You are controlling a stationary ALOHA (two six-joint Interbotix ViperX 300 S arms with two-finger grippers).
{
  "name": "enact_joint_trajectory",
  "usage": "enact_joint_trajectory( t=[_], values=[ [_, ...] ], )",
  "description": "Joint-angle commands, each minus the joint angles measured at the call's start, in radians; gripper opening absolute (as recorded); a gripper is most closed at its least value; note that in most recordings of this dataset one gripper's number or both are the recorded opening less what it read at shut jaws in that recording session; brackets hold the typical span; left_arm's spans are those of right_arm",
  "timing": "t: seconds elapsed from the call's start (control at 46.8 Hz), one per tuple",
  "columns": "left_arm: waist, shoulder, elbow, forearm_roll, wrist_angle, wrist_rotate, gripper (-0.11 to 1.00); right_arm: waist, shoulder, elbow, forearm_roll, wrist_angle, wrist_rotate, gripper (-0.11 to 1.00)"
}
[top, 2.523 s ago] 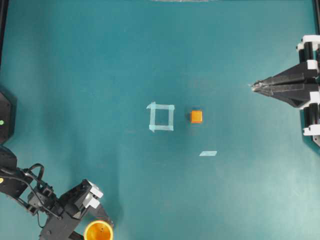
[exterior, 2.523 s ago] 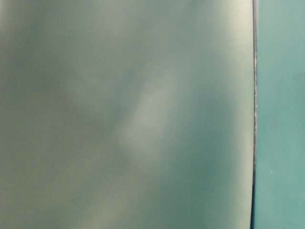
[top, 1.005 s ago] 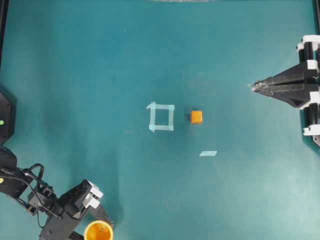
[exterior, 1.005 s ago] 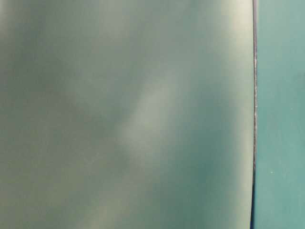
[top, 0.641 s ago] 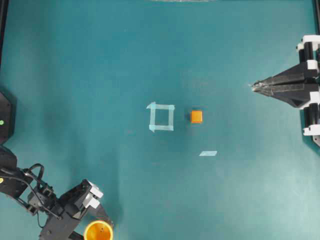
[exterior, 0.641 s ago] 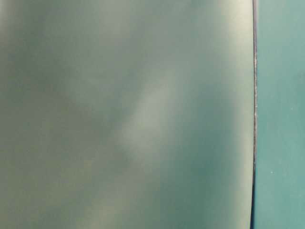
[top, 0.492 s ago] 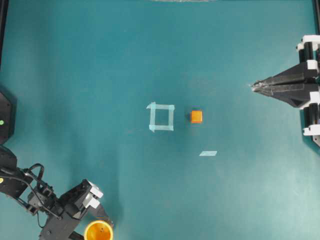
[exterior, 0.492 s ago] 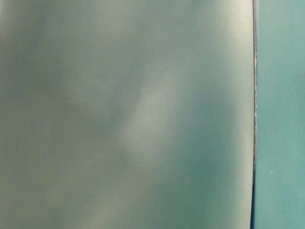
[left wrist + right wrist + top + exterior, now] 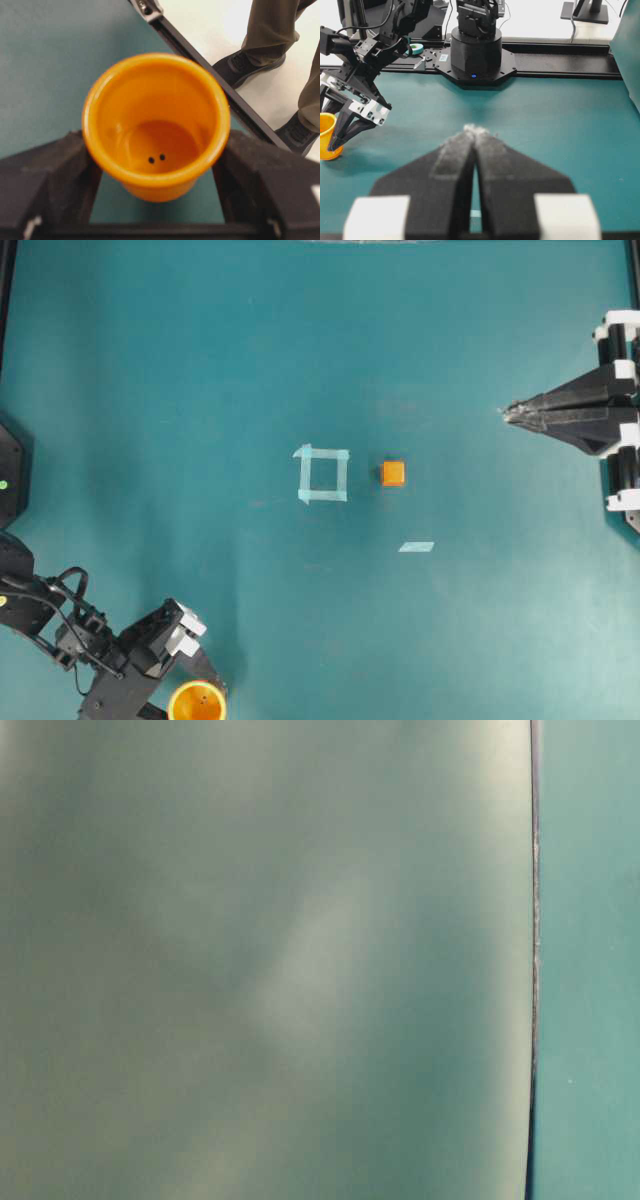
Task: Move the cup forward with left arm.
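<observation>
Your cup (image 9: 197, 702) sits upright at the table's (image 9: 200, 360) near-left corner, between the left gripper's (image 9: 155, 172) wide-spread fingers (image 9: 45, 175), which flank its wall. Ahead lie a tape square (image 9: 322, 474), an orange cube (image 9: 393, 473) and a tape strip (image 9: 416, 547). Your right gripper (image 9: 508, 414) is closed, well apart.

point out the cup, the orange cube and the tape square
cup (image 9: 155, 125), left wrist view, on its inner wall
orange cube (image 9: 393, 473), overhead view, on its top face
tape square (image 9: 323, 496), overhead view, on its lower strip
</observation>
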Motion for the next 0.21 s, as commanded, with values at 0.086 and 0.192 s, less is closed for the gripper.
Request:
enact_joint_trajectory(
  t=[0.086, 0.192],
  values=[
    [-0.005, -0.012, -0.017, -0.002, -0.011, 0.002, 0.64, -0.002, 0.002, -0.032, 0.000, -0.005, 0.000, 0.00],
    [-0.003, -0.012, -0.017, 0.000, -0.011, 0.002, 0.64, -0.002, 0.002, -0.034, 0.000, -0.005, 0.000, 0.00]
  ],
)
